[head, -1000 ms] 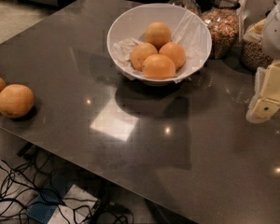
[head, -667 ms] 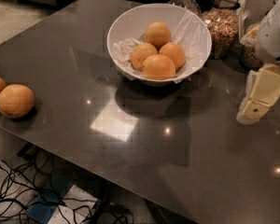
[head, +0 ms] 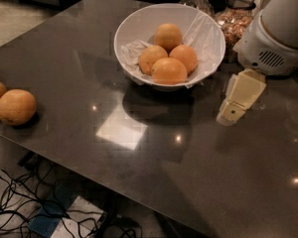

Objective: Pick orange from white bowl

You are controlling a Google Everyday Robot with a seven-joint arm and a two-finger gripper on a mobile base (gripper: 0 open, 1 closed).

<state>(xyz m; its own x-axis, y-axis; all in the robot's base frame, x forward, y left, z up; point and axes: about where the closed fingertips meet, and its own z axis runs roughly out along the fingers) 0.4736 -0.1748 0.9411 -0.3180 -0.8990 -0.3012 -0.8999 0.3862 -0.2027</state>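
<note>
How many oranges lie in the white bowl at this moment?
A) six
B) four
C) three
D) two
B: four oranges lie together in the white bowl, while the claw hangs outside the bowl, to its right in the camera view, holding none of them.

One cam, high up, angled down across counter (head: 64, 58), close in; end effector (head: 230, 114) at frame right.
</note>
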